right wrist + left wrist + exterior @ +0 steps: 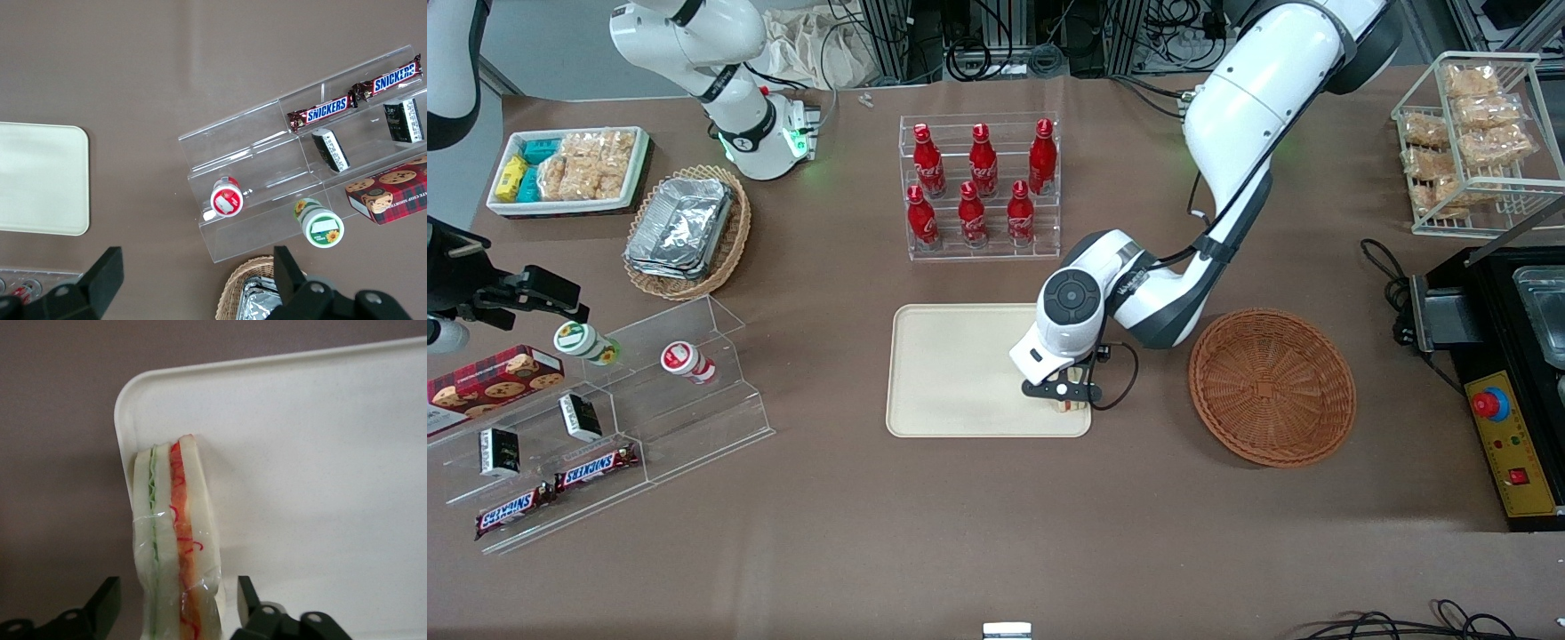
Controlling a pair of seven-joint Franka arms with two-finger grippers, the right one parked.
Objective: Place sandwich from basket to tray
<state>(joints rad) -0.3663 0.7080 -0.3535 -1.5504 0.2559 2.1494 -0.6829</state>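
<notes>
I see a brown table (978, 533) under me, cables and equipment racks along its farthest edge. My gripper (1069, 394) sits low over the cream tray (951, 373), at the tray corner nearest the wicker basket (1272, 387), which lies just beside my arm toward the working arm's end. The sandwich (175, 547) stands between my fingers (248, 600): white bread, a green layer, an orange-red layer, clear wrap around it. It's on edge on the tray, close to the rim, long axis running straight away from the gripper toward the tray's rounded corner. Fingers are spread, a gap showing on each side, not clamping it.
</notes>
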